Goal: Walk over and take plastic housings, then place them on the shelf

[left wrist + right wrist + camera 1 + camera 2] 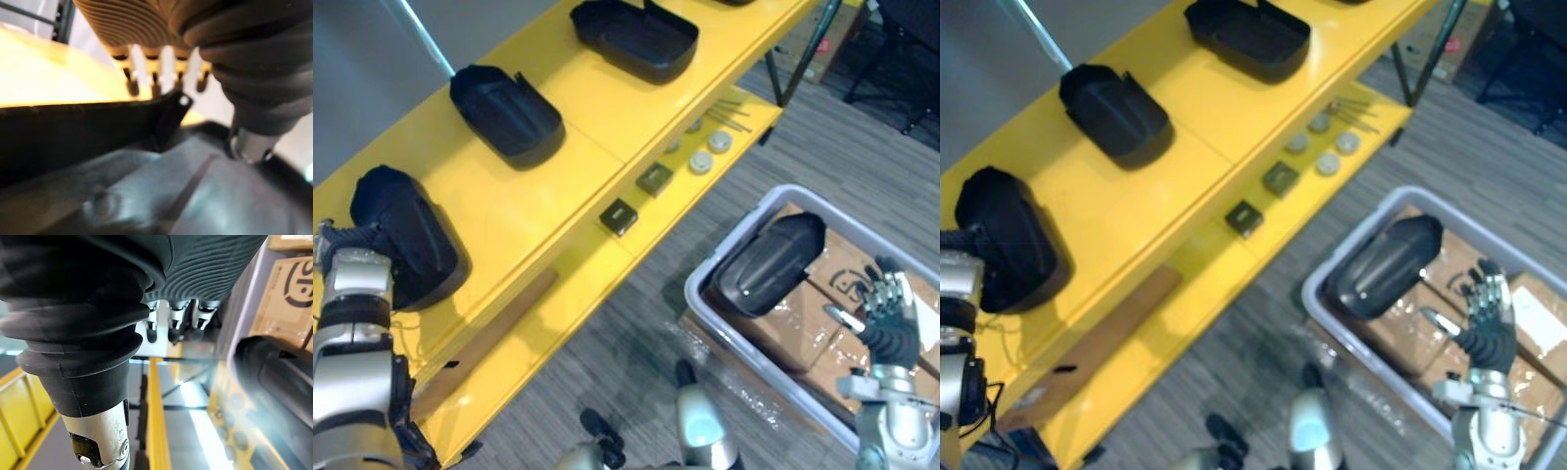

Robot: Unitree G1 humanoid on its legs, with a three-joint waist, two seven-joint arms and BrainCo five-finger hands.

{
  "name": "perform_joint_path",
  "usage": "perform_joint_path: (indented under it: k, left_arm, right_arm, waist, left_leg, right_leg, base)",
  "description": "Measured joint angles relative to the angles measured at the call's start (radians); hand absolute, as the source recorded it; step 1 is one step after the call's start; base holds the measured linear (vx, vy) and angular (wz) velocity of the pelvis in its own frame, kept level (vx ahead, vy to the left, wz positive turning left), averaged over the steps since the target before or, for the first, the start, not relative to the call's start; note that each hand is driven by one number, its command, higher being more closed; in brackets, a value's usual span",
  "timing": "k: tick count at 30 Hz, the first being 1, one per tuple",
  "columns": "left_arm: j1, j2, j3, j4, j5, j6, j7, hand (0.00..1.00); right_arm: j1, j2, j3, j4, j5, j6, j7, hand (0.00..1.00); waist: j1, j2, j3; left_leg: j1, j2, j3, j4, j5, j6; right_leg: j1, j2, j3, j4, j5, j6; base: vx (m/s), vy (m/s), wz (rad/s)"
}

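From the left eye I see my left hand (340, 243) at the near housing (406, 240) on the yellow shelf (538, 196); a middle housing (504, 108) and a far housing (636, 37) sit further along; my right hand (889, 308) is spread wide and holds nothing, over the grey bin (744, 225), where the bin housing (769, 262) lies on boxes (847, 274); from the left wrist the near housing is very close, but I cannot tell if my hand grips it; from the right wrist the bin housing lies near my hand.

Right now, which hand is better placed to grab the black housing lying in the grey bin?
Right. The right hand hangs open beside the housing in the bin, fingers spread. The left hand is across at the yellow shelf, against another housing there.
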Motion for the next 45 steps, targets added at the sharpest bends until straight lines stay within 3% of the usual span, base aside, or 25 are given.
perform_joint_path:
  k: [5,11,15,17,22,23,25,26,28,29,32,37,39,41,45]
  left_arm:
    - [-0.02,0.022,0.011,-0.039,-0.128,-0.086,0.049,0.0]
    - [-0.045,0.021,0.035,-0.084,-0.267,-0.286,0.074,0.0]
    - [-0.017,0.005,0.038,-0.268,-0.299,-0.488,0.082,0.0]
    - [0.072,-0.023,0.116,-0.473,-0.26,-0.582,0.096,0.0]
    - [0.356,-0.085,0.388,-0.785,-0.044,-0.716,0.248,0.0]
    - [0.401,-0.098,0.423,-0.81,-0.03,-0.727,0.265,0.0]
    - [0.572,-0.163,0.532,-0.866,0.052,-0.734,0.332,0.0]
    - [0.609,-0.183,0.551,-0.868,0.067,-0.734,0.345,0.0]
    - [0.774,-0.276,0.616,-0.869,0.071,-0.722,0.377,0.0]
    - [0.812,-0.305,0.627,-0.868,0.069,-0.709,0.38,0.0]
    - [0.995,-0.488,0.63,-0.796,0.045,-0.674,0.372,0.0]
    - [1.119,-0.69,0.59,-0.558,-0.067,-0.686,0.273,0.0]
    - [1.156,-0.766,0.533,-0.419,-0.065,-0.697,0.211,0.0]
    - [1.159,-0.784,0.467,-0.318,-0.065,-0.698,0.146,0.0]
    - [1.142,-0.784,0.376,-0.19,-0.065,-0.689,0.031,0.0]
  right_arm:
    - [-0.002,0.001,0.009,-0.003,-0.005,-0.067,0.028,0.0]
    - [-0.048,0.001,0.037,-0.004,-0.006,-0.162,0.063,0.0]
    - [-0.12,0.0,0.076,-0.009,-0.125,-0.254,-0.059,0.0]
    - [-0.169,-0.004,0.101,-0.04,-0.151,-0.26,-0.107,0.0]
    - [-0.284,-0.035,0.152,-0.05,-0.151,-0.252,-0.14,0.0]
    - [-0.296,-0.04,0.158,-0.05,-0.152,-0.249,-0.145,0.0]
    - [-0.34,-0.046,0.187,-0.046,-0.153,-0.222,-0.179,0.0]
    - [-0.348,-0.045,0.192,-0.043,-0.153,-0.214,-0.18,0.0]
    - [-0.377,-0.041,0.236,-0.04,-0.156,-0.182,-0.179,0.0]
    - [-0.382,-0.036,0.248,-0.04,-0.161,-0.174,-0.178,0.0]
    - [-0.392,0.023,0.321,-0.028,-0.192,-0.118,-0.173,0.0]
    - [-0.411,0.052,0.37,0.017,-0.19,-0.079,-0.114,0.0]
    - [-0.432,0.051,0.402,0.045,-0.189,-0.03,-0.054,0.0]
    - [-0.451,0.05,0.453,0.06,-0.155,0.001,0.002,0.0]
    - [-0.469,0.048,0.541,0.085,-0.114,0.042,0.078,0.0]
  waist:
    - [-0.002,-0.001,0.0]
    - [0.01,-0.002,-0.021]
    - [0.053,-0.008,-0.105]
    - [0.081,-0.007,-0.138]
    - [0.183,0.006,-0.21]
    - [0.196,0.007,-0.22]
    - [0.259,0.004,-0.253]
    - [0.273,0.001,-0.256]
    - [0.322,-0.014,-0.273]
    - [0.33,-0.017,-0.275]
    - [0.378,-0.042,-0.292]
    - [0.385,-0.075,-0.318]
    - [0.397,-0.087,-0.325]
    - [0.403,-0.099,-0.331]
    - [0.403,-0.098,-0.329]
  left_leg:
    - [0.038,0.0,0.0,-0.009,0.0,0.0]
    - [0.081,-0.01,-0.006,-0.065,0.02,-0.007]
    - [0.086,-0.012,-0.036,-0.089,0.03,-0.009]
    - [0.091,-0.012,-0.071,-0.089,0.03,-0.009]
    - [0.106,-0.011,-0.161,-0.089,0.03,-0.008]
    - [0.105,-0.011,-0.173,-0.089,0.03,-0.009]
    - [0.1,-0.014,-0.22,-0.089,0.03,-0.009]
    - [0.098,-0.018,-0.23,-0.09,0.03,-0.009]
    - [0.076,-0.031,-0.273,-0.091,0.036,-0.009]
    - [0.068,-0.033,-0.28,-0.092,0.038,-0.008]
    - [0.05,-0.04,-0.305,-0.097,0.05,-0.004]
    - [0.028,-0.053,-0.331,-0.099,0.061,0.004]
    - [0.02,-0.054,-0.333,-0.099,0.063,0.004]
    - [0.014,-0.05,-0.339,-0.099,0.068,0.004]
    - [0.015,-0.046,-0.339,-0.099,0.071,0.002]
  right_leg:
    - [0.043,0.001,-0.003,-0.011,0.0,0.0]
    - [0.09,0.002,-0.021,-0.047,0.006,0.007]
    - [0.13,-0.001,-0.061,-0.088,0.008,0.009]
    - [0.164,-0.003,-0.094,-0.107,0.008,0.01]
    - [0.249,-0.007,-0.191,-0.15,0.008,0.01]
    - [0.258,-0.007,-0.202,-0.154,0.008,0.01]
    - [0.291,-0.01,-0.251,-0.175,0.008,0.01]
    - [0.3,-0.013,-0.26,-0.182,0.008,0.01]
    - [0.318,-0.018,-0.306,-0.209,0.008,0.011]
    - [0.317,-0.019,-0.312,-0.211,0.008,0.011]
    - [0.316,-0.024,-0.34,-0.213,0.011,0.015]
    - [0.311,-0.034,-0.364,-0.213,0.014,0.019]
    - [0.305,-0.035,-0.365,-0.213,0.016,0.02]
    - [0.301,-0.036,-0.368,-0.214,0.017,0.018]
    - [0.3,-0.032,-0.368,-0.22,0.017,0.015]
  base:
    - [0.0,0.0,0.0]
    - [0.01,0.0,0.04]
    - [0.07,0.007,0.24]
    - [0.09,-0.008,0.42]
    - [0.07,-0.01,0.48]
    - [0.03,0.003,0.66]
    - [0.01,0.002,0.56]
    - [-0.03,-0.001,0.58]
    - [-0.05,-0.008,0.55]
    - [-0.06,-0.001,0.41]
    - [-0.07,0.013,0.27]
    - [-0.02,0.021,0.15]
    - [-0.02,0.014,0.03]
    - [-0.02,0.007,0.05]
    - [-0.01,-0.003,0.0]
